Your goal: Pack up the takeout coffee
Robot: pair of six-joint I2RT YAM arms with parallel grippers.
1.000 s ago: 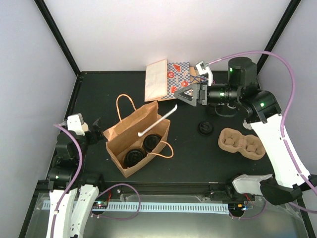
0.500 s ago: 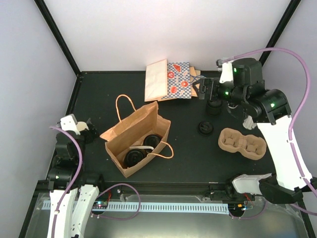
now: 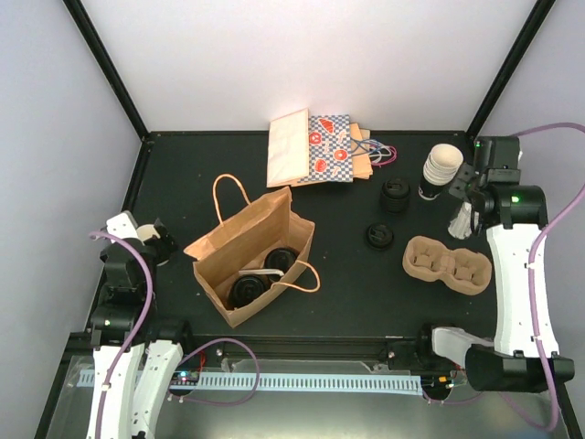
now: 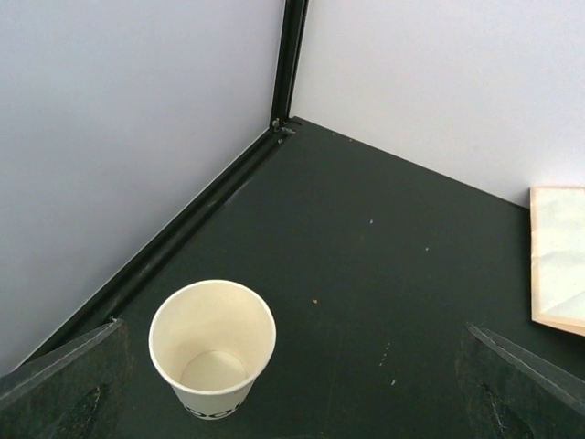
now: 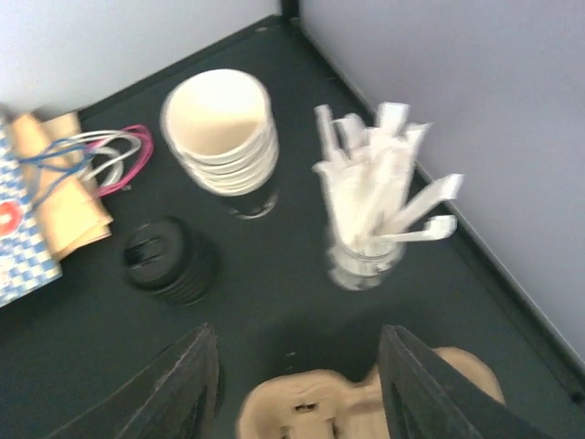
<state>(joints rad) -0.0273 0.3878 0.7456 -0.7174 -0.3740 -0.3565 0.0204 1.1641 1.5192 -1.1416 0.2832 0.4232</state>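
Closest to you, your left gripper (image 4: pixel 292 347) is spread wide with nothing in it, and there's a lidless cream paper cup (image 4: pixel 212 343) just ahead of it. Mid-table, the takeout coffee (image 3: pixel 247 291) — two black-lidded cups — already sits inside the open brown paper bag (image 3: pixel 219 242). Far right, your right gripper (image 5: pixel 297 338) hovers parted and empty above the clear holder of white wrapped stirrers (image 5: pixel 366 219) — looks like extras time, so drop down and pinch just one.

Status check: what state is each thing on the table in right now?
Brown bag: standing, open.
Takeout coffees: two, lidded, inside the bag.
Cup carrier: empty.
Loose cup: upright, unlidded, empty.
Spare bags: folded flat.
Left gripper: open, empty.
Right gripper: open, empty.
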